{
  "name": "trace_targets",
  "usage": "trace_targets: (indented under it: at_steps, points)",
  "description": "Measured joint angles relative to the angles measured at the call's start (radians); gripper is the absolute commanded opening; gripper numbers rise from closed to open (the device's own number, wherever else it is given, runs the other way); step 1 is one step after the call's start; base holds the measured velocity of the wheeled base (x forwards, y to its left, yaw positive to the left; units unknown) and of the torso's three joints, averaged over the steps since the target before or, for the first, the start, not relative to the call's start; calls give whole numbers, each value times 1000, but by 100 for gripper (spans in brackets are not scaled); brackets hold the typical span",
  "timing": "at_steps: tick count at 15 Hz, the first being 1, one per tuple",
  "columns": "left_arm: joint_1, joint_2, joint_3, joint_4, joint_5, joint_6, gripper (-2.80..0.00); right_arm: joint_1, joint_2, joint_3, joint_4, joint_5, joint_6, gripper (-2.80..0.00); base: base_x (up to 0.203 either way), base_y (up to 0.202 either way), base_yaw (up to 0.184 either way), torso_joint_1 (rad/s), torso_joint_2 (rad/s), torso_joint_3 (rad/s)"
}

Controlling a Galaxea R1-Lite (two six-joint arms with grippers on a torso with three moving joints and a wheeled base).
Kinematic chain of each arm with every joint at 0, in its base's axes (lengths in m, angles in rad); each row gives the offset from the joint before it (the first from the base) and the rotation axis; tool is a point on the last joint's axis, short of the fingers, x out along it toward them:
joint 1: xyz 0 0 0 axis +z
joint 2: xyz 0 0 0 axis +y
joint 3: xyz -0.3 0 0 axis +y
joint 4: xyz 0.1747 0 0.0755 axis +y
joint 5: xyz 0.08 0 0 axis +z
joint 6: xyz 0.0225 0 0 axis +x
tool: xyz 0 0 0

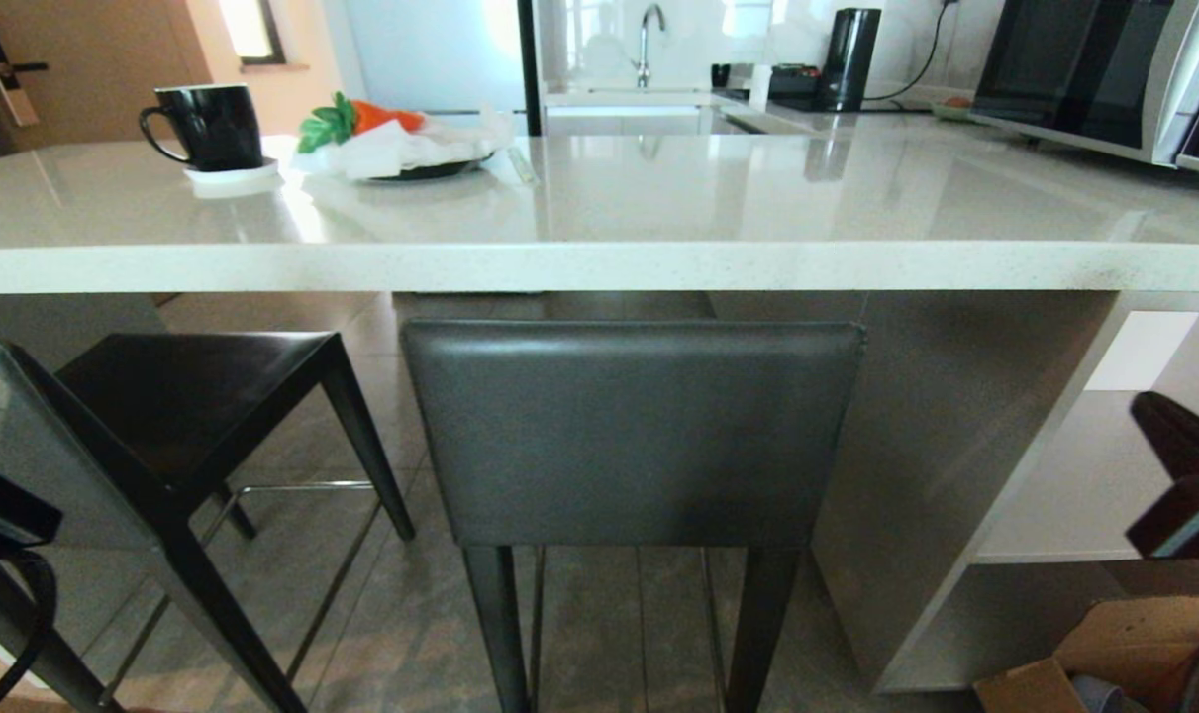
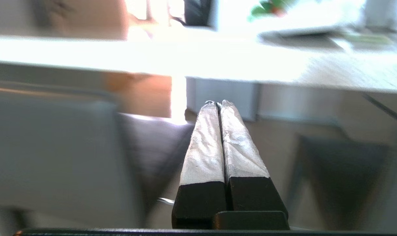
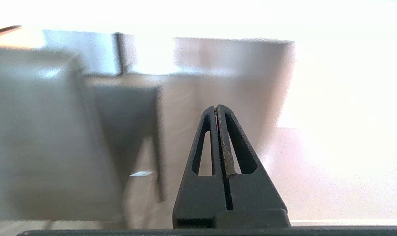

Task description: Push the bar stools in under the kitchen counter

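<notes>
Centre stool [image 1: 631,436] stands directly before the counter [image 1: 599,265], its grey backrest just below the slab edge and its seat hidden behind the backrest; left stool [image 1: 188,396] stands angled beside it, its dark seat partly under the slab, its backrest at the near left edge. Left gripper [image 2: 218,103] hangs in open air facing the counter, its white-wrapped fingers [image 2: 205,144] pressed together and holding nothing; right gripper [image 3: 216,107] likewise has its black fingers [image 3: 242,183] closed together on nothing, beside a grey backrest [image 3: 31,131]. On the counter, far left: a black mug [image 1: 208,124] on a white coaster [image 1: 231,178], contents not visible; beside it a dark plate [image 1: 431,170] carrying white cloth [image 1: 401,147] and a toy carrot [image 1: 361,119]. Further back: tap [image 1: 647,40], black kettle [image 1: 849,57], microwave [image 1: 1084,69] at far right. A cardboard box [image 1: 1104,659] sits on the floor at lower right, something blue-grey inside, unidentifiable.
</notes>
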Motion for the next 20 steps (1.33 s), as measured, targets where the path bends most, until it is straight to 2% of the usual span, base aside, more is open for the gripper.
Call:
trace_targets:
  at_steps: [2,4,6,8,10,12,14,16,18,20]
  points:
    - [52,-173,20,101,-35,39,-280,-51,-213,-19,160,7,-42,-280,0,0,0,0,0,0]
    - [74,-389,-6,296,-70,70,-280,-88,-429,-92,385,12,-64,-280,0,0,0,0,0,0]
    - [85,-626,-96,592,-97,81,-280,-116,-622,-234,682,12,-69,-280,0,0,0,0,0,0]
    - [90,-849,-228,959,-113,81,-280,-161,-743,-368,940,5,-73,-280,0,0,0,0,0,0]
    - [93,-998,-338,1294,-117,82,-280,-284,-792,-431,1078,27,-72,-280,0,0,0,0,0,0]
    - [94,-1075,-347,1492,-154,80,-280,-400,-814,-445,1114,143,-49,-280,0,0,0,0,0,0]
    - [92,-1114,-322,1526,-196,60,-280,-447,-828,-444,1122,244,34,-280,0,0,0,0,0,0]
    - [92,-1132,-282,1527,-205,45,-280,-422,-838,-476,1164,284,127,-280,0,0,0,0,0,0]
    - [92,-1139,-231,1525,-207,29,-280,-359,-854,-524,1258,274,142,-280,0,0,0,0,0,0]
    - [92,-1142,-171,1515,-207,25,-280,-355,-909,-512,1328,298,124,-280,0,0,0,0,0,0]
